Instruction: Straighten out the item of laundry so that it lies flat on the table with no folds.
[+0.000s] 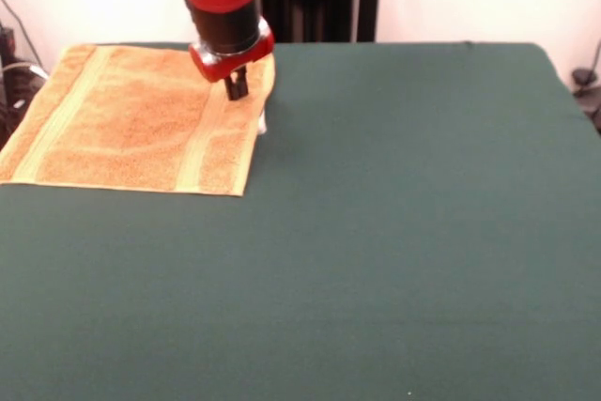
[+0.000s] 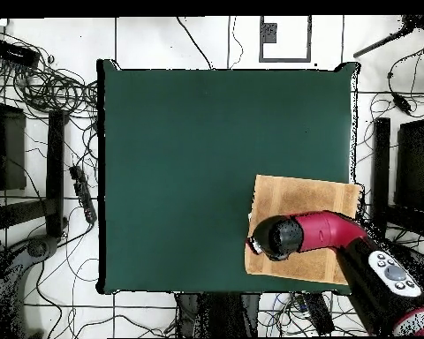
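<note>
The towel (image 1: 131, 119) lies nearly flat on the bench (image 1: 394, 232); narrow fingers (image 1: 236, 84) are down over its far corner, likely for a final tug.

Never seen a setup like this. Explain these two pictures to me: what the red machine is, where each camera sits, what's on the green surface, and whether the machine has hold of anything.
The red and black machine is a robot arm; its gripper is the small dark tool at its tip. One picture is taken from across the table, facing the robot, so the arm comes in from the top. The other looks straight down from above, with the robot's base at the bottom, so the sides appear swapped.

On the table, covered in dark green, lies a towel, orange-tan with two paler bands, near the corner close to the robot. It looks spread nearly flat. A small white tag shows at one edge.

The gripper is down over the towel's edge near that tag. Whether it is pinching the cloth cannot be told.
</note>
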